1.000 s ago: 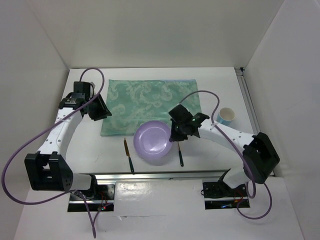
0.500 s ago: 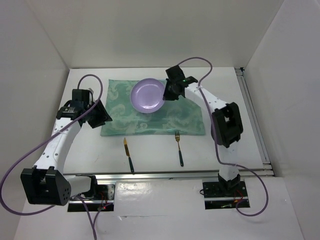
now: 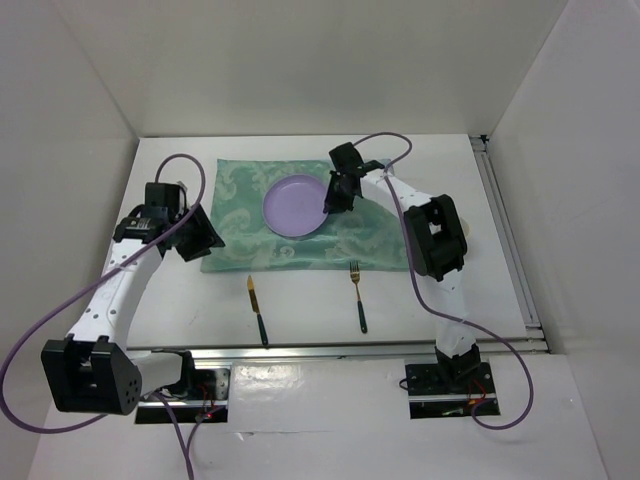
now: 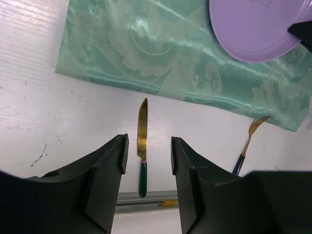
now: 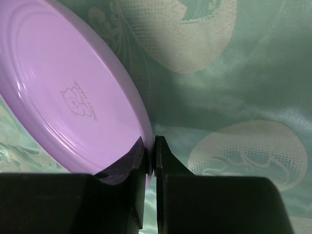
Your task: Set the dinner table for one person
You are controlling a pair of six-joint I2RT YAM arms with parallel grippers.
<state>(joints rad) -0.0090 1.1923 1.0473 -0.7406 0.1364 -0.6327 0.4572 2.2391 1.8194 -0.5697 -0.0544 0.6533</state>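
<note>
1. Table (image 3: 450, 300): large, plain white and rectangular. It carries every item below, and my two arms are bolted at its near edge.
2. Mat (image 3: 240, 195): teal-green patterned cloth. It lies flat on the far half of the table, long sides parallel to the far edge, about midway between the left and right edges.
3. Plate (image 3: 292, 205): round and purple, with a small animal mark stamped in its well. It sits over the middle of the mat and looks tilted against the cloth in my right wrist view. Whether its far side rests on the mat I cannot tell.
4. My right fingers (image 5: 150, 151): closed on the plate's rim on the side toward the table's right edge, one finger on each face of the rim.
5. My left fingers (image 4: 148, 146): open with nothing between them, held in the air over the left part of the table near the mat's near-left corner.
6. Knife (image 3: 256, 310): gold blade, dark green handle. It lies on bare table between the mat and the near edge, left of centre, blade pointing to the far edge.
7. Fork (image 3: 357, 295): gold tines, dark green handle. It lies parallel to the knife, further toward the right edge and well apart from it, tines at the mat's near hem
</note>
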